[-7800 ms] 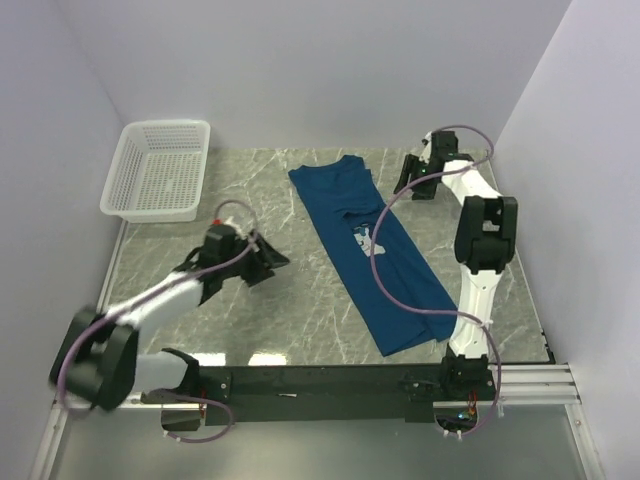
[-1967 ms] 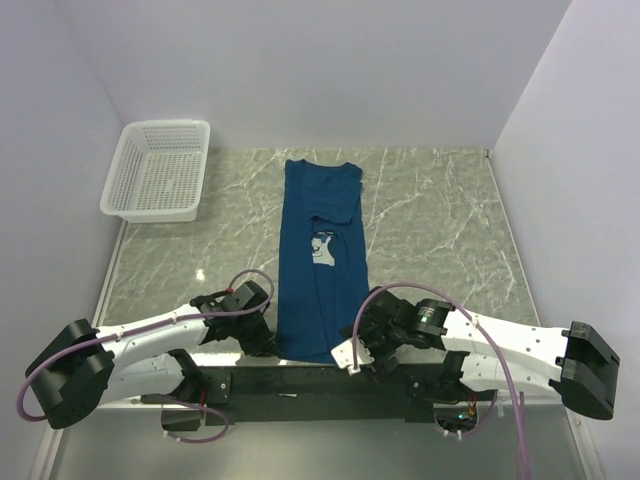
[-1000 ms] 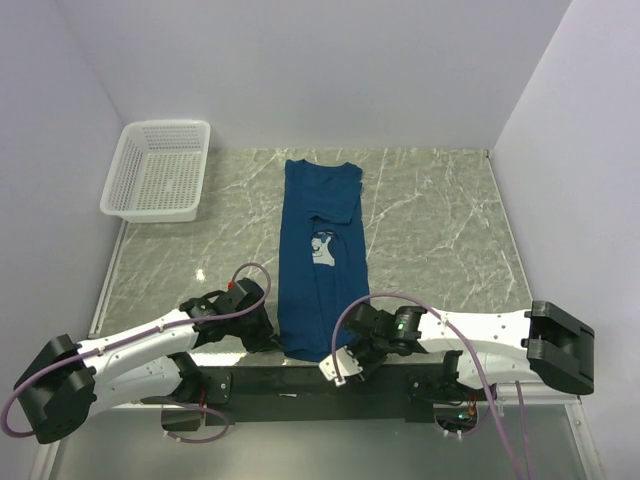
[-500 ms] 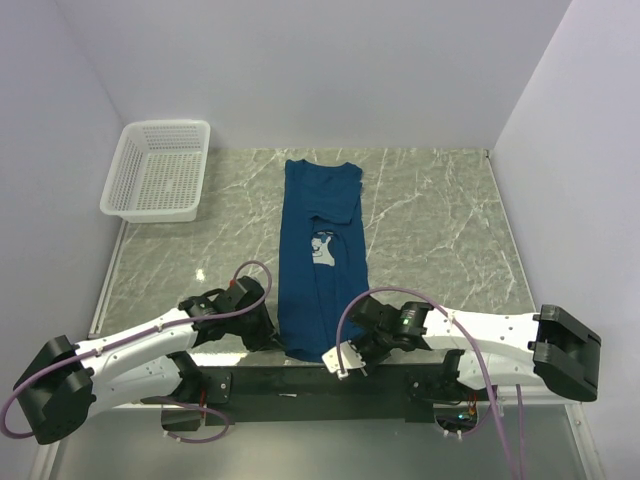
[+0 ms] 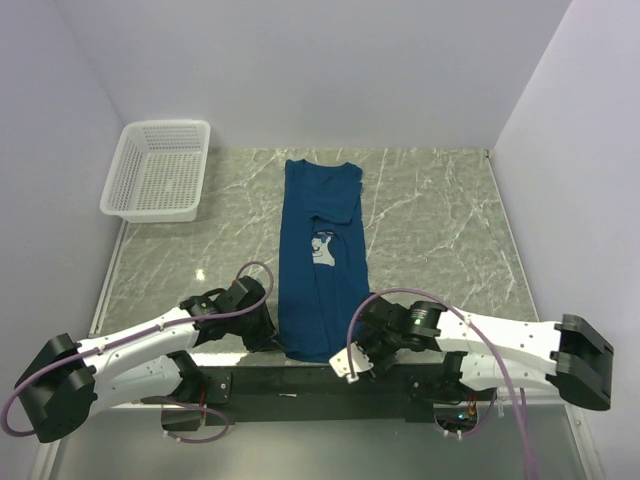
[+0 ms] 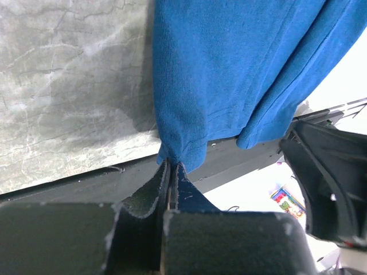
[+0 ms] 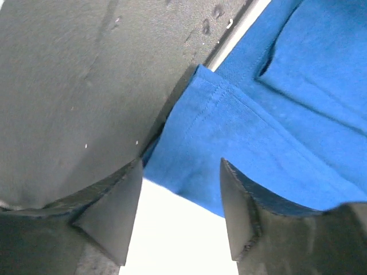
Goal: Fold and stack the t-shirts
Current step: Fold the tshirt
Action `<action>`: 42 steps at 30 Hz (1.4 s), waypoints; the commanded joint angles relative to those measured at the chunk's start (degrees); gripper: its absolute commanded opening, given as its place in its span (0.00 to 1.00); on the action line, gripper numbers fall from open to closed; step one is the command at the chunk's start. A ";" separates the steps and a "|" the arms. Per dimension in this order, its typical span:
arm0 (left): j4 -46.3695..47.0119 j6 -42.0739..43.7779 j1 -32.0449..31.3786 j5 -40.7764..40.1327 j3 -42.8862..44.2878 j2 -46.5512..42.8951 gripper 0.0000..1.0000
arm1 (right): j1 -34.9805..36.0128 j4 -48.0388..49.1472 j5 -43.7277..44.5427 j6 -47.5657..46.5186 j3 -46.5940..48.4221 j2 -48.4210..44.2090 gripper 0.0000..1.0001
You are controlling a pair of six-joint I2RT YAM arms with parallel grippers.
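A dark blue t-shirt (image 5: 320,270), folded into a long strip, lies down the middle of the table with its collar at the far end. Its pale print (image 5: 321,247) faces up. The hem hangs over the table's near edge. My left gripper (image 5: 272,340) is shut on the hem's left corner, and in the left wrist view the cloth (image 6: 229,74) bunches into the closed fingertips of the gripper (image 6: 170,165). My right gripper (image 5: 352,362) is open at the hem's right corner. In the right wrist view the hem (image 7: 275,114) lies just past the spread fingers of the gripper (image 7: 180,172), touching neither.
A white lattice basket (image 5: 158,170) stands at the table's far left corner. The black mounting rail (image 5: 300,382) runs along the near edge under the hem. White walls close in the left, back and right sides.
Over the last second the right gripper has shifted slightly rightward along the hem's near edge. The left gripper keeps its hold on the corner, and the shirt has not moved over the last second.
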 commanded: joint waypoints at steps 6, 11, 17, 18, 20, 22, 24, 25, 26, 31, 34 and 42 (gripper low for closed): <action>1.72 1.22 -0.14 1.45 1.20 0.64 0.01 | -0.81 -4.39 0.41 -11.17 -2.86 -5.20 0.65; 2.34 1.22 -0.13 1.97 1.20 1.52 0.00 | -0.81 1.68 2.35 -11.62 -5.17 -3.36 0.64; 2.16 1.05 -0.13 2.06 1.28 1.26 0.01 | -0.81 4.42 3.59 -11.79 -5.69 -1.16 0.64; 2.25 0.87 -0.13 2.15 1.20 1.17 0.01 | -0.81 4.51 3.06 -11.97 -5.69 -0.90 0.63; 2.51 0.87 -0.22 2.33 1.02 1.26 0.01 | -0.81 4.86 3.05 -12.14 -5.69 -0.37 0.62; 2.69 0.96 -0.13 2.42 1.19 1.43 0.01 | -1.07 5.21 3.32 -12.49 -5.61 0.25 0.61; 2.51 1.04 -0.13 2.50 1.37 1.43 0.01 | -1.34 3.99 2.62 -13.28 -4.47 0.16 0.59; 2.42 1.05 -0.13 2.50 1.55 1.43 0.01 | -1.60 3.28 1.40 -13.46 -3.94 -0.01 0.58; 2.25 1.13 -0.13 2.59 1.63 1.43 0.01 | -1.69 1.71 0.86 -13.72 -2.63 -0.36 0.57; 2.24 1.57 -0.13 2.85 1.90 1.87 0.01 | -1.69 -0.06 -0.28 -14.52 -0.42 -0.02 0.56; 2.51 1.57 -0.13 2.85 2.16 2.14 0.01 | -1.69 -0.24 -0.90 -14.78 -0.15 1.74 0.53; 2.33 1.57 -0.14 3.12 1.63 1.61 0.01 | -1.60 2.83 -0.46 -13.90 -1.47 4.55 0.51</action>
